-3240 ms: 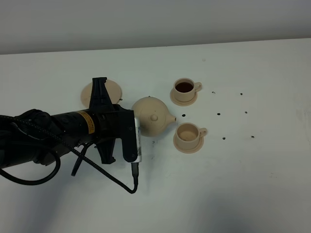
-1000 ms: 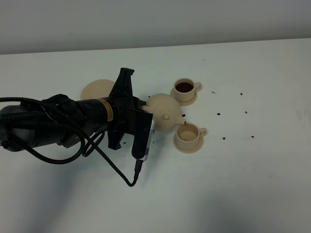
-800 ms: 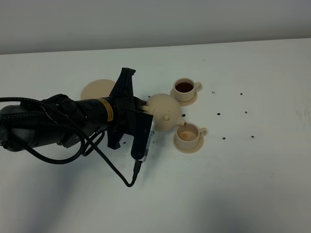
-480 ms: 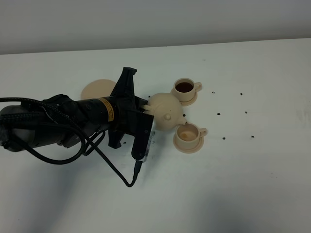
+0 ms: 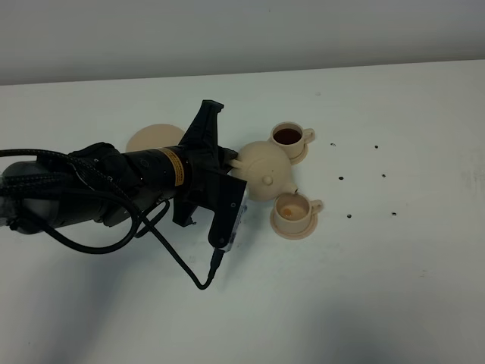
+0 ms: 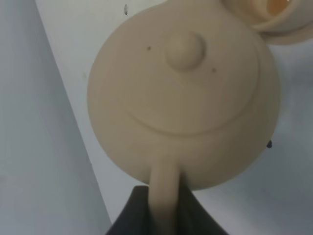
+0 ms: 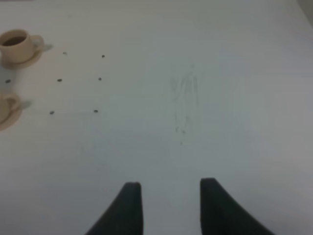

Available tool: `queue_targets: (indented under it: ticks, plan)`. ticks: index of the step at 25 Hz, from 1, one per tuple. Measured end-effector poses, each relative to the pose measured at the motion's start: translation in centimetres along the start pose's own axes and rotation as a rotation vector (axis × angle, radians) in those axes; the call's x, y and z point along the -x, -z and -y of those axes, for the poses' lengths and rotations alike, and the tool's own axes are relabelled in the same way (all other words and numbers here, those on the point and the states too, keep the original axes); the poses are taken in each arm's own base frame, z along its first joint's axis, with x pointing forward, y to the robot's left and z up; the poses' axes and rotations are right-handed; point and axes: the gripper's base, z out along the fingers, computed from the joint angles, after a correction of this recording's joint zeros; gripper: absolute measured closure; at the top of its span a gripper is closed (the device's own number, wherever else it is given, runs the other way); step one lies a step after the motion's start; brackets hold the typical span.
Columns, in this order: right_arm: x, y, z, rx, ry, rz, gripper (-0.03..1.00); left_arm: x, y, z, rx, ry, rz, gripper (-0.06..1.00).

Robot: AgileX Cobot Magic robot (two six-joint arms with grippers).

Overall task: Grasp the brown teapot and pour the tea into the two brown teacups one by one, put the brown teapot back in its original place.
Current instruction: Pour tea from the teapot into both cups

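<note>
My left gripper (image 5: 227, 159) is shut on the loop handle of the brown teapot (image 5: 264, 170) and holds it tilted, spout down over the near teacup (image 5: 292, 211). In the left wrist view the teapot (image 6: 183, 93) fills the frame, its handle pinched between the dark fingers (image 6: 132, 210); the near cup (image 6: 274, 12) shows a little tea. The far teacup (image 5: 288, 139) holds dark tea. The wide tan saucer (image 5: 151, 138) lies bare behind my left arm. My right gripper (image 7: 166, 200) is open and empty, out of the exterior high view; it sees both cups, the far one (image 7: 17, 44) and the near one (image 7: 7, 110).
The white table (image 5: 379, 265) carries several small dark specks (image 5: 341, 179) to the right of the cups. My left arm and its cable (image 5: 182, 262) lie across the left middle of the table.
My left gripper has carried the teapot right toward the near cup and tipped it further, spout lower over the cup. A little tea now shows in that cup.
</note>
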Motion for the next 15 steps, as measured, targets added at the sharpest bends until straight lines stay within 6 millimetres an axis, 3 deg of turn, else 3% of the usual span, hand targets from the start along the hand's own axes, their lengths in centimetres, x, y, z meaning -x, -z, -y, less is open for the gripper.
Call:
queue_targets:
  ticks: [15]
  plan:
    - [0.0,0.0,0.0,0.0,0.0,0.0,0.66,-0.07,0.0,0.14,-0.019,-0.086,-0.006,0.86]
